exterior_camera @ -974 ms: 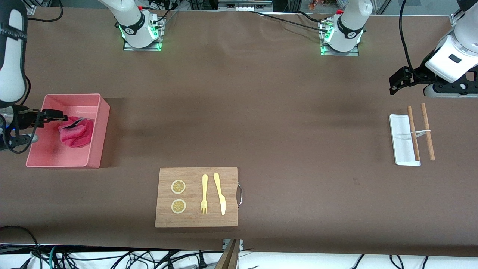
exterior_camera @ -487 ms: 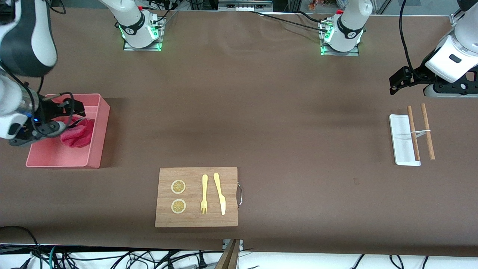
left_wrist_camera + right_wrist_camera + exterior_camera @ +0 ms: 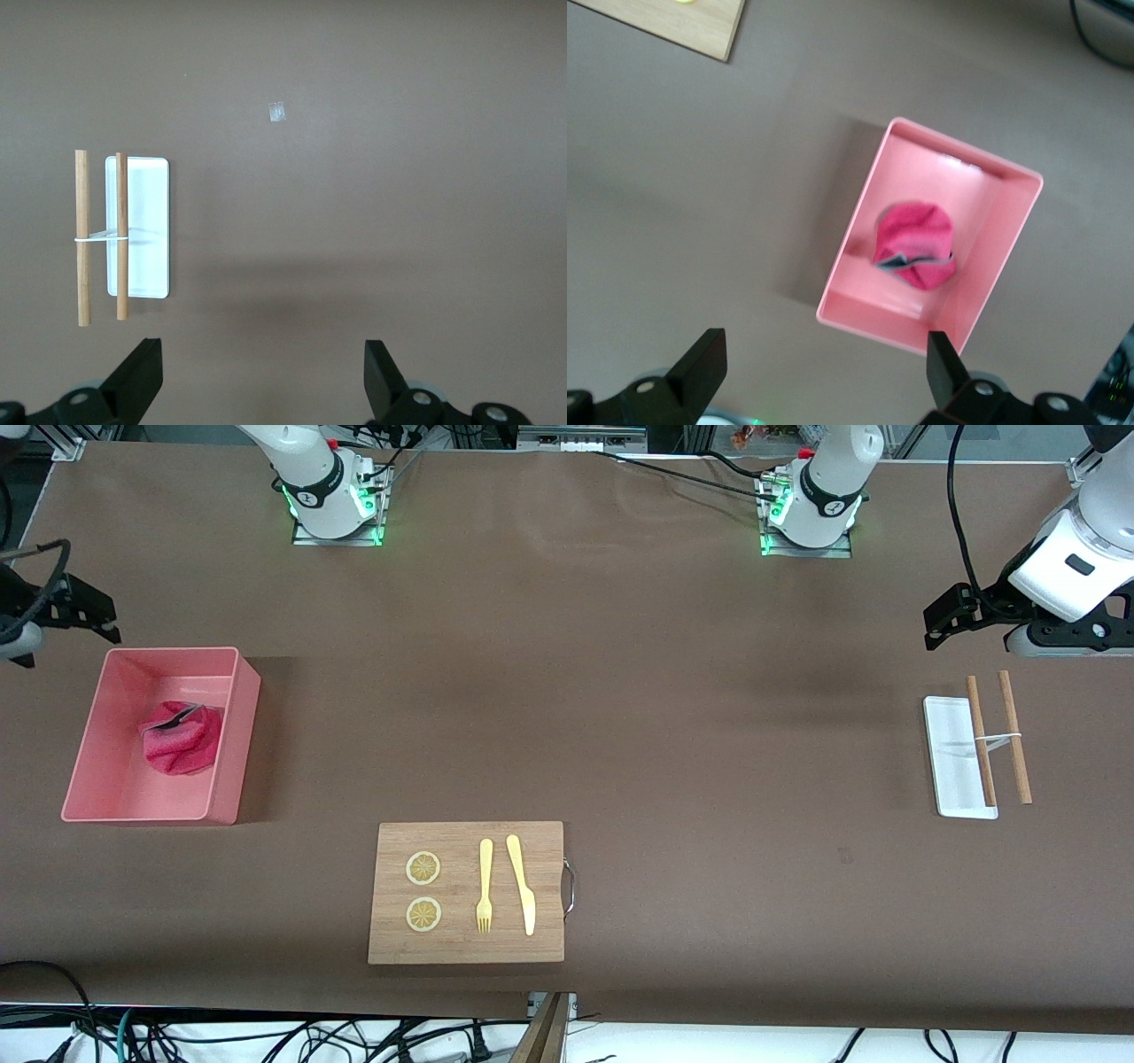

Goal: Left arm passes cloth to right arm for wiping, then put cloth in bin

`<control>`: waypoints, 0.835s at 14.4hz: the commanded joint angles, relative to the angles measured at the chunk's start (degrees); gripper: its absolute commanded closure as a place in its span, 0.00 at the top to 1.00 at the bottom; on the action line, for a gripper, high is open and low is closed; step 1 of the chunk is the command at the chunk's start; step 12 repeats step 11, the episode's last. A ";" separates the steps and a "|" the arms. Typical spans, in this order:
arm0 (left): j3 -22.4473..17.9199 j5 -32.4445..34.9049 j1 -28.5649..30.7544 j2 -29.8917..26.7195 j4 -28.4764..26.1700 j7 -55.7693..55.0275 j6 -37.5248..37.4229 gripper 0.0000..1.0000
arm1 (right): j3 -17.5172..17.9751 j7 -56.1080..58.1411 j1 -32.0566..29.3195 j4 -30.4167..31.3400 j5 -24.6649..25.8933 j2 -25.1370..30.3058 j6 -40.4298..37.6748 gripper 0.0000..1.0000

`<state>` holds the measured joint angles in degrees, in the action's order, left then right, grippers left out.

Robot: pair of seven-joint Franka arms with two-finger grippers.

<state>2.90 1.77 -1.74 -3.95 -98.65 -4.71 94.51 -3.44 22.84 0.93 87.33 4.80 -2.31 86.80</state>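
Cloth [image 3: 182,737] sits bunched in the bin [image 3: 232,735], so the job looks done. The right pincer [image 3: 84,613] hangs open and empty over the counter [image 3: 620,691] beside the bin. If that arm swings low, it might bump the bin. The left pincer [image 3: 946,618] waits open near the tray [image 3: 950,757].

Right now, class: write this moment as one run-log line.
magenta-pink terry cloth: in salmon-pink plastic bin | right gripper: open, empty, over table beside bin | left gripper: open, waiting
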 commanded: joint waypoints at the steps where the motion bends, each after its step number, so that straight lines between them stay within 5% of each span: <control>1: 0.26 0.86 0.34 -0.10 0.03 0.41 0.06 1.00 | 3.43 -6.64 -1.81 -1.28 0.13 0.64 -4.78 1.00; 12: 0.26 0.86 0.34 -0.10 0.03 0.41 0.14 1.00 | 5.11 -11.68 -2.78 -1.90 0.21 0.11 -7.79 1.00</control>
